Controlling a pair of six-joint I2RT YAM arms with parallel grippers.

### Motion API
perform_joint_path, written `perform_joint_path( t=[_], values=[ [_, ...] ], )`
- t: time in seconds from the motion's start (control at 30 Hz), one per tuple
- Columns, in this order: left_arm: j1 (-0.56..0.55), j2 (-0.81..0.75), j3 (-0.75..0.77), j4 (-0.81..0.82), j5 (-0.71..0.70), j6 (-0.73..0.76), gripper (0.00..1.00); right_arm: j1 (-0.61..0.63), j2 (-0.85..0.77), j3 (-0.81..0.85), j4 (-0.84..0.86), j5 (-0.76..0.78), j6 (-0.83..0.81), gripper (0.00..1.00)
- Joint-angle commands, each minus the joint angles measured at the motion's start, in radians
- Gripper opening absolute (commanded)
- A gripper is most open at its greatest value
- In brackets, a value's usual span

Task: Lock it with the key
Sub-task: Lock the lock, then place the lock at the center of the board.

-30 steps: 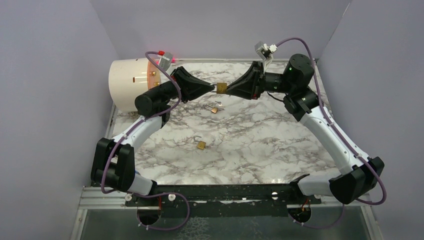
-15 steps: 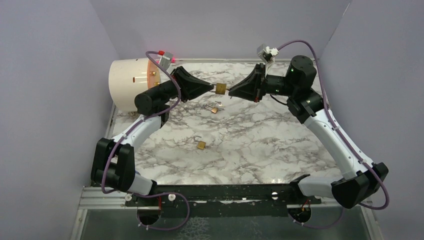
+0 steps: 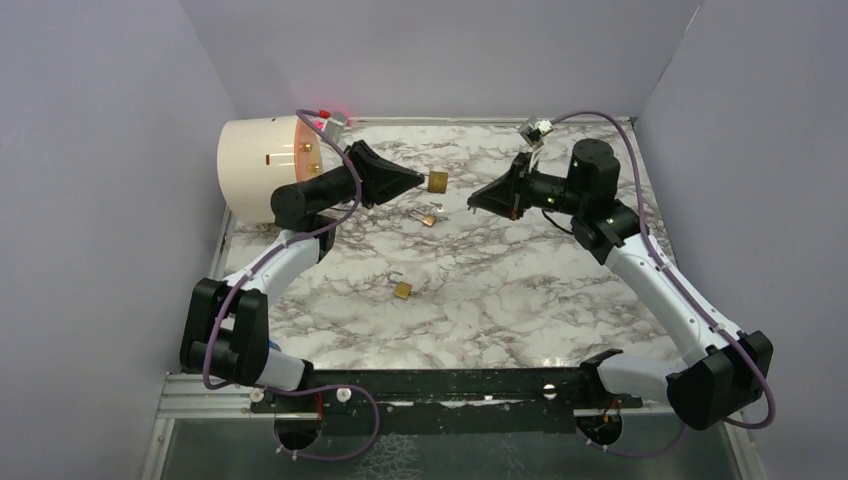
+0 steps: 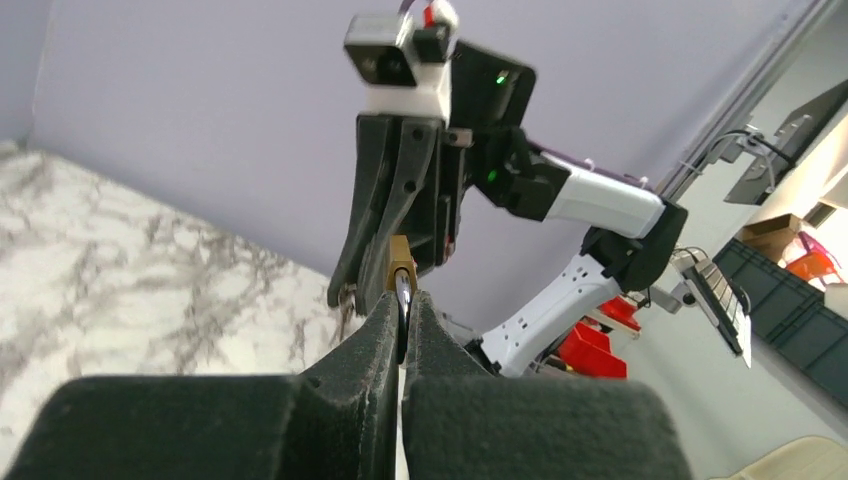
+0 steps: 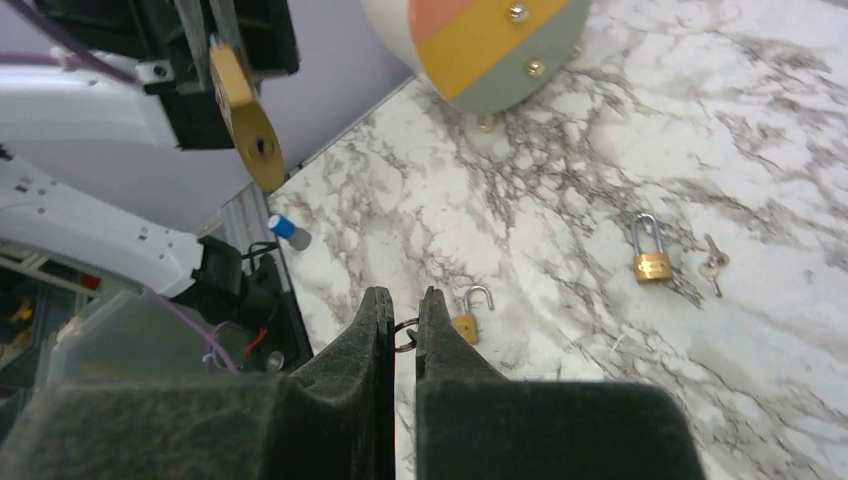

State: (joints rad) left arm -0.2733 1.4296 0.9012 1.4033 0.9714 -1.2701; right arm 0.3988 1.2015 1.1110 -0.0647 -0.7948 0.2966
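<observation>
My left gripper (image 3: pixel 421 181) is held above the far part of the table, shut on the steel shackle of a brass padlock (image 3: pixel 437 181). In the left wrist view the fingers (image 4: pixel 385 320) pinch the shackle and the padlock body (image 4: pixel 400 262) sticks out past them. My right gripper (image 3: pixel 470 204) hangs a short way to the right of the padlock, apart from it. It is shut on a small key (image 5: pixel 403 335), of which only the ring shows between the fingers. The right wrist view shows the held padlock (image 5: pixel 250 125) with its keyhole facing the right gripper (image 5: pixel 402 296).
A closed padlock (image 3: pixel 428 217) with a key (image 5: pixel 712 262) beside it lies on the marble table (image 3: pixel 520 290) below the grippers. An open padlock (image 3: pixel 402 289) lies nearer the front. A white cylinder (image 3: pixel 260 170) lies on its side at the back left. Walls enclose the table.
The right gripper has closed on the key and drawn back to the right and down, away from the padlock. The left gripper still holds the padlock in about the same place.
</observation>
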Motion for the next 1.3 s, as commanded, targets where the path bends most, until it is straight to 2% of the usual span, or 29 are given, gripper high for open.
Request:
perform_joint_path(
  t=[0.0,0.1,0.17,0.27,0.43,0.77,0.93,1.1,1.27],
  values=[
    [-0.076,-0.018,-0.079,-0.248,-0.026,0.205,0.00,-0.005,-0.004,-0.031,-0.036,0.197,0.016,0.01],
    [-0.161,-0.012,-0.095,-0.494,-0.116,0.394,0.00,-0.004,-0.020,-0.066,-0.040,0.326,0.050,0.01],
    [-0.204,0.007,-0.103,-0.601,-0.193,0.482,0.00,-0.005,-0.035,-0.092,-0.041,0.418,0.075,0.00],
    [-0.225,0.082,-0.115,-0.630,-0.246,0.487,0.00,-0.005,-0.038,-0.111,-0.073,0.513,0.093,0.01],
    [-0.273,0.246,-0.099,-0.635,-0.216,0.476,0.00,-0.005,0.007,-0.118,-0.136,0.641,0.121,0.01],
    [-0.395,0.470,-0.016,-0.645,-0.276,0.497,0.00,-0.005,0.019,-0.230,-0.130,0.687,0.210,0.00],
    [-0.425,0.491,0.020,-0.740,-0.369,0.558,0.00,-0.005,-0.035,-0.294,-0.154,0.750,0.217,0.00],
    [-0.437,0.510,0.053,-0.828,-0.449,0.598,0.00,-0.005,-0.053,-0.346,-0.169,0.739,0.204,0.01],
    [-0.446,0.549,0.085,-0.878,-0.471,0.620,0.00,-0.005,-0.053,-0.395,-0.151,0.732,0.232,0.01]
  ],
)
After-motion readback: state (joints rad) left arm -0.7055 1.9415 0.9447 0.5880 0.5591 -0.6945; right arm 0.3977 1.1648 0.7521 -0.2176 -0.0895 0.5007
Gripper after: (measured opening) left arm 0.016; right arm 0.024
